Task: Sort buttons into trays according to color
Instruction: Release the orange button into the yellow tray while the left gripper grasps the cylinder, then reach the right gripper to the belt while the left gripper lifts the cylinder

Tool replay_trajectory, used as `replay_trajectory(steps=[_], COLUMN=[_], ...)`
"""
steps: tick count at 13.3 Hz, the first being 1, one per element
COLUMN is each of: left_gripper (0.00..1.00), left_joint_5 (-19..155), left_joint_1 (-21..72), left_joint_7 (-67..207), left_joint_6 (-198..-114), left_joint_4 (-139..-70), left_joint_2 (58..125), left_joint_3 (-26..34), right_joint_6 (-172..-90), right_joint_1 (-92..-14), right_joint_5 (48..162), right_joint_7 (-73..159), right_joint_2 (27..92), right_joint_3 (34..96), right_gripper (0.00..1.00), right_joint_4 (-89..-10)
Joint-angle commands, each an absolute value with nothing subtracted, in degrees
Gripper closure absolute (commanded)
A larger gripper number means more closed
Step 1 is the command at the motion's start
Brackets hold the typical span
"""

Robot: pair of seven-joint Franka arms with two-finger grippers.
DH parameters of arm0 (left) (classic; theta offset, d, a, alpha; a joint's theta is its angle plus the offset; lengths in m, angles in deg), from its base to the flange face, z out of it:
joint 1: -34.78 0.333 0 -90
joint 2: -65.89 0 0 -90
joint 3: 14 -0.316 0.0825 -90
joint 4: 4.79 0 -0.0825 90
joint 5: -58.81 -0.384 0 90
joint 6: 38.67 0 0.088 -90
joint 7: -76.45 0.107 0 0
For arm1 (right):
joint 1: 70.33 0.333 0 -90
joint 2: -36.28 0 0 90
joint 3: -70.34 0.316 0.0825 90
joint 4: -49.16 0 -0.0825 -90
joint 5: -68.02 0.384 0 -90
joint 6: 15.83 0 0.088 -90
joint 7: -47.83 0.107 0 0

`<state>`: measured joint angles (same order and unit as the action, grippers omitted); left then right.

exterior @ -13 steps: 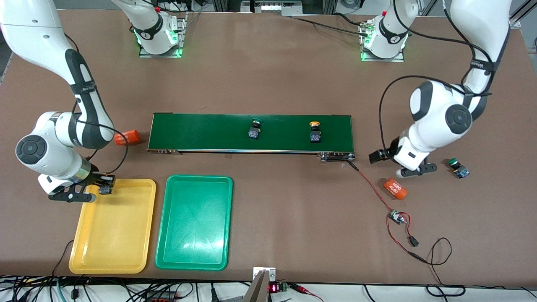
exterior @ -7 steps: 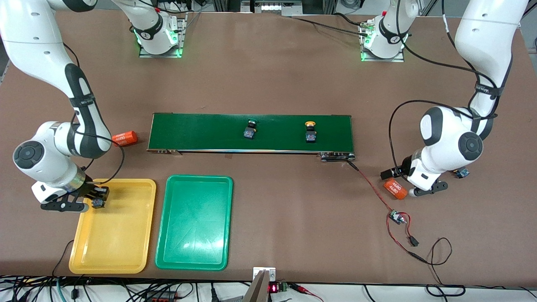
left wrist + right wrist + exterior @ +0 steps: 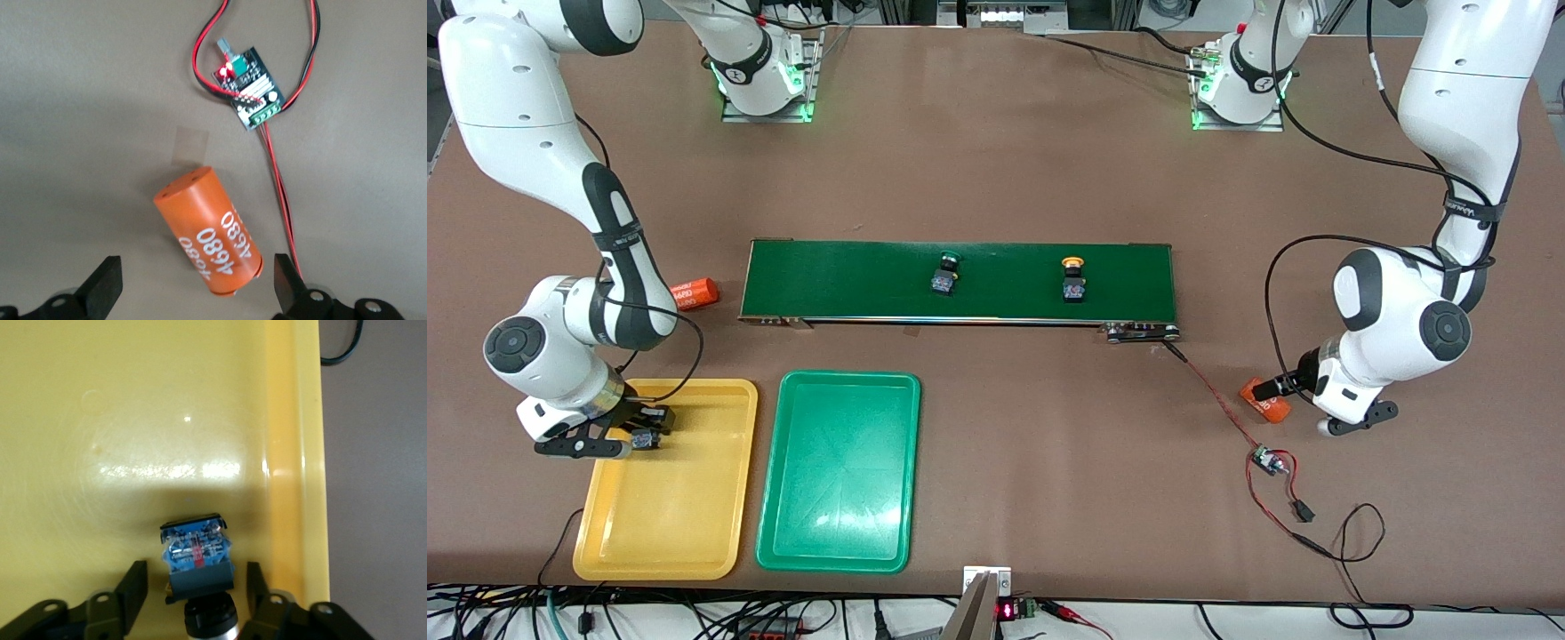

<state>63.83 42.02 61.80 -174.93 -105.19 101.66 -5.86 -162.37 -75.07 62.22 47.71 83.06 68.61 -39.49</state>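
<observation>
— While we take the front view first, where are the two pincers?

— The right pincer [image 3: 618, 438] is low over the yellow tray [image 3: 667, 507], at the corner toward the right arm's end of the desk [image 3: 996, 160], with a button [image 3: 643, 437] at its tips. The left pincer [image 3: 1353, 418] hangs over the desk at the left arm's end, just beside an orange cylinder [image 3: 1264, 401].

— And the other buttons?

— Two lie on the conveyor belt [image 3: 845, 280], well apart: a green-capped button [image 3: 944, 274] and a yellow-capped button [image 3: 1073, 280]. The green tray [image 3: 840, 480] sits just beside the yellow one, both nearer the camera than the belt. A second orange cylinder [image 3: 694, 292] lies near the belt's end toward the right arm.

— What does the left wrist view add?

— Its fingers [image 3: 107, 293] are spread wide and grip nothing. The cylinder marked 4680 lies on the desk between them, touching neither. Near it lies a small circuit board [image 3: 248, 85] with red and black wires [image 3: 280, 193].

— And the right wrist view?

— The button, black and blue, sits between the fingers [image 3: 133, 587] with a slim gap on each side, so the pincer is parted and not gripping. It is over the tray floor, close to the rim. I cannot tell whether it rests on the floor.
</observation>
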Motion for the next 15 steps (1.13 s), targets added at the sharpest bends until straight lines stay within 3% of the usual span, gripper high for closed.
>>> replay_trajectory(steps=[1,6,9,10,12,14,15], left_gripper=[0.0,0.0,0.03,0.17,0.6,0.88,0.95], left_joint_5=[63.5,63.7,63.5,63.3,63.0,62.9,62.5], left_joint_1=[41.5,41.6,41.6,41.6,41.0,40.4,40.1], left_joint_7=[59.4,56.7,56.8,56.8,56.5,56.4,56.5], left_joint_6=[-174.9,-179.5,-182.3,-182.9,-182.9,-182.9,-182.9], left_joint_4=[-102.6,-102.6,-102.9,-103.1,-103.1,-103.1,-103.3], left_joint_2=[104.3,106.1,106.5,106.5,106.6,106.6,106.6], left_joint_3=[-6.1,-6.1,-6.1,-6.1,-6.1,-6.2,-6.3], right_joint_6=[-159.5,-138.9,-129.7,-127.6,-126.3,-126.8,-127.3], right_joint_1=[-75.1,-73.2,-71.6,-71.2,-69.9,-69.6,-69.6], right_joint_5=[63.2,67.0,68.7,69.5,71.0,71.5,71.5], right_joint_7=[46.7,47.1,49.1,49.8,51.7,56.2,59.1], right_joint_2=[81.1,72.6,67.4,65.3,60.4,57.5,56.4], right_joint_3=[69.1,70.2,70.2,70.2,70.3,72.5,73.8], right_gripper=[0.05,0.06,0.17,0.21,0.21,0.21,0.21], right_joint_4=[-38.8,-38.8,-41.0,-42.8,-47.7,-51.2,-52.6])
